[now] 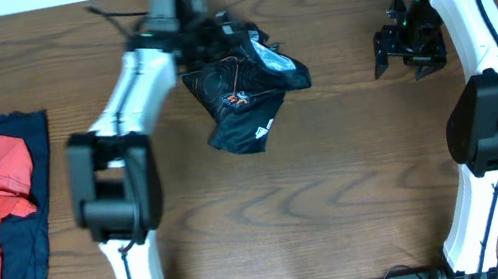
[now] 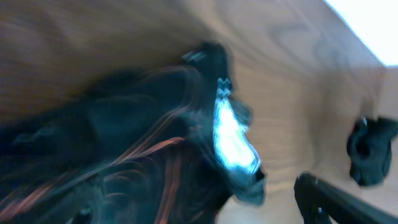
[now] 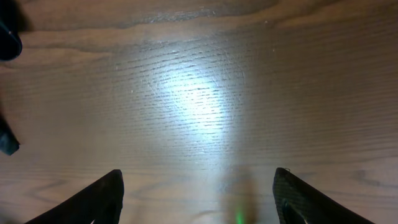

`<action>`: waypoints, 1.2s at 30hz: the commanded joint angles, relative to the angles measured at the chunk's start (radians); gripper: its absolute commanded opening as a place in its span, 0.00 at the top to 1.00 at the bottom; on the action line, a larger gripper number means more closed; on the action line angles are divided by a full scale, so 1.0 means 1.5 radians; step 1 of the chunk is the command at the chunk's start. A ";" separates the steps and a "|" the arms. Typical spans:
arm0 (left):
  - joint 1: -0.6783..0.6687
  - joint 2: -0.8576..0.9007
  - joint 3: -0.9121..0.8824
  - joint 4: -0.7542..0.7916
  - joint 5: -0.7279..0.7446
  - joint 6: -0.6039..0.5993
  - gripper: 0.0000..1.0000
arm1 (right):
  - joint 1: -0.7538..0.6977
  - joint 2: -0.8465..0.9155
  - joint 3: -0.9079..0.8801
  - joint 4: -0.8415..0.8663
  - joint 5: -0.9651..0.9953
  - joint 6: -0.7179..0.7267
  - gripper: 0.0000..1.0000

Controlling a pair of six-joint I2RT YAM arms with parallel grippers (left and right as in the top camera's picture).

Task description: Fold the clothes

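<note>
One black jersey (image 1: 246, 89) lies bunched toward the far edge of the table (image 1: 359, 192), right by the left gripper (image 1: 208, 27), whose jaws stand wide; whether any cloth is caught I cannot tell. Thin, limp, likely slippery: pinch a hem or shoulder. The heap runs far-to-near, tapering toward the robot. The right gripper (image 3: 198, 177) hangs spread, empty.

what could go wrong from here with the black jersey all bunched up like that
1. The jersey lies wadded toward the far side of the table, and the left arm is blurred with motion. A fast sweep might shove it further or off.
2. The right jaws stand open over bare wood, apart from the jersey. With one arm working, it may stay bunched instead of spreading flat.
3. The left arm's elbow sits fairly near the navy top and might snag it.
</note>
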 commanded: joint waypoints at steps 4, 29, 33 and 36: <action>0.074 -0.047 0.004 -0.131 0.016 0.085 0.02 | -0.002 -0.014 0.002 0.007 -0.005 -0.005 0.21; 0.153 -0.048 -0.025 -0.308 0.077 0.203 0.02 | 0.100 0.059 0.002 0.109 -0.095 -0.107 0.03; 0.151 -0.049 -0.025 -0.332 0.077 0.218 0.02 | 0.109 0.115 0.002 0.162 -0.092 -0.113 0.01; 0.151 -0.050 -0.025 -0.348 0.078 0.223 0.02 | 0.111 0.149 0.002 0.186 -0.103 -0.113 0.01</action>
